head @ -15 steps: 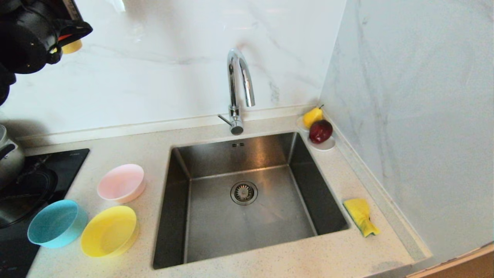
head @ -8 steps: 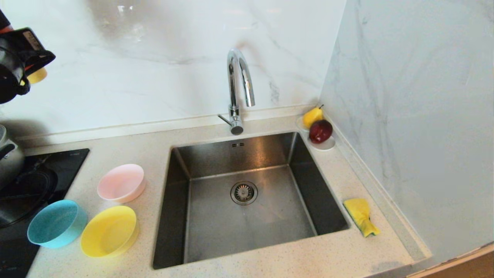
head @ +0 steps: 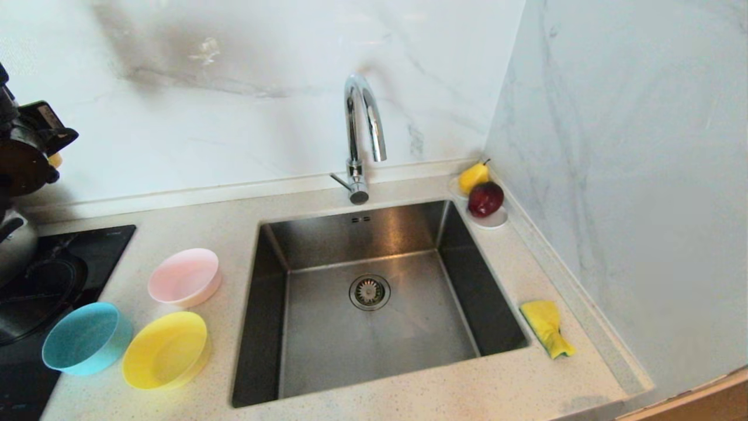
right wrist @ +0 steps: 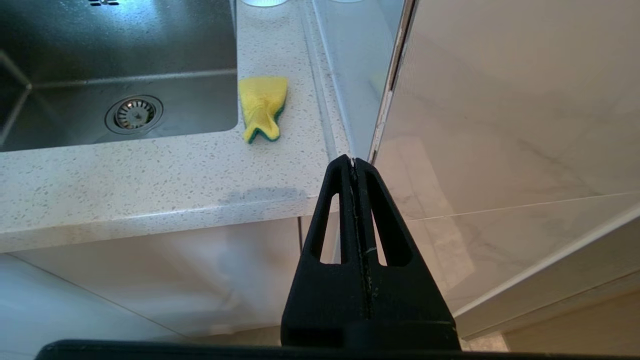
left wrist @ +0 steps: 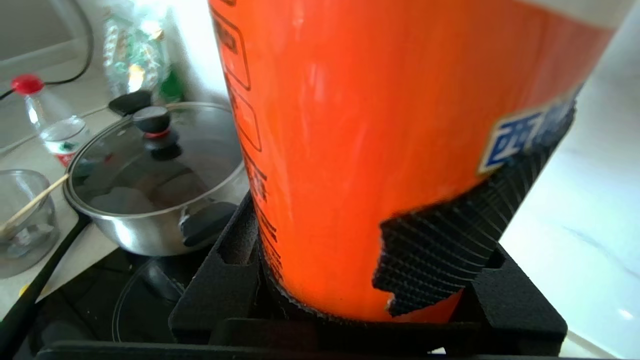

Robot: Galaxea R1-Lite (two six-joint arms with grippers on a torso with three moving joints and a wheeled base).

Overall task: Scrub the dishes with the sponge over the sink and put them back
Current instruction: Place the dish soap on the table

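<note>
Head view: the orange cylindrical plastic bottle (left wrist: 380, 150) is being carried lower beside the stove, gripped in the left hand (head: 35, 158), while the yellow-green soft sponge (head: 546, 326) is being left untouched on the desk (head: 409, 397), right hand (right wrist: 356, 170) closed.

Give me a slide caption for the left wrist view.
Left gripper clamped on an orange plastic bottle, beside a lidded steel pot on the black cooktop.

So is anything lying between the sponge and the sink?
Nothing visible: the sponge lies on bare counter just right of the sink, beside its rim. The right gripper is shut, in front of the counter edge.
</note>
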